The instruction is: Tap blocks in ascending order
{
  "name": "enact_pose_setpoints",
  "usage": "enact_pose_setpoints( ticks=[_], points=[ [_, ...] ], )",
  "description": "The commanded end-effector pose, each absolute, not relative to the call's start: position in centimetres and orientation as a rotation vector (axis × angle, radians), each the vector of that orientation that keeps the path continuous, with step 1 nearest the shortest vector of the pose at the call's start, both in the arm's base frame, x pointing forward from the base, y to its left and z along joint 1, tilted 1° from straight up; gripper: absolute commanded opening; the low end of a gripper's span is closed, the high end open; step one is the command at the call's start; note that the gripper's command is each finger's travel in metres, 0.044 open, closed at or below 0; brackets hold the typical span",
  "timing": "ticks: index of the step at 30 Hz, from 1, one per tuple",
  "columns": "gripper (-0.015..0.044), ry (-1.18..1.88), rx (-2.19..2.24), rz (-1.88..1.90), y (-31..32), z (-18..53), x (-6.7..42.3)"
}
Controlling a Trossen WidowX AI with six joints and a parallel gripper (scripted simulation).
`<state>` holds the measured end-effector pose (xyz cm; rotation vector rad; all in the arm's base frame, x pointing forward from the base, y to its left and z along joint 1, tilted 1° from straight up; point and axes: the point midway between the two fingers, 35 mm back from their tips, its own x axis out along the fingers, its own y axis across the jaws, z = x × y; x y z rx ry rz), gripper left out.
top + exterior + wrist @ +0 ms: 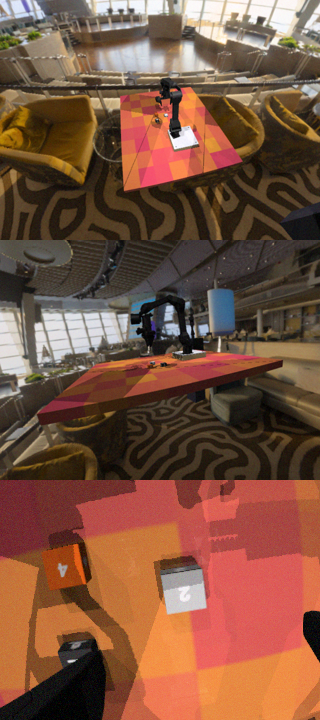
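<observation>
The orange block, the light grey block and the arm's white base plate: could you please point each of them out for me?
orange block (63, 568): wrist view, on its top face with the digit 4.
light grey block (183, 594): wrist view, on its top face with the digit 2.
white base plate (191, 144): top view, on its free right corner.

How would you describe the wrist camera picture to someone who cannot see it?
Looking down on a pink and orange checkered table top, a grey block printed 2 sits near the middle and an orange block printed 4 lies to its left. A dark block is partly hidden behind one black finger of the open, empty claw.
</observation>
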<state>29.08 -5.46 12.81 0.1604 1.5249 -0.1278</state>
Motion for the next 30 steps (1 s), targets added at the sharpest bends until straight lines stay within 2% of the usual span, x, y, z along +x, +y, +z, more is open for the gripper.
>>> enact_pose_setpoints(
  ticks=[1,14,23,30],
  points=[
    [0.04,1.533,0.169,-0.137,-5.5,12.6,29.0],
    [0.04,1.534,0.169,-0.137,-5.3,12.6,28.9],
    [0.04,1.538,0.178,-0.128,5.4,12.7,25.0],
    [0.04,1.538,0.179,-0.128,6.2,12.7,24.5]
  ],
)
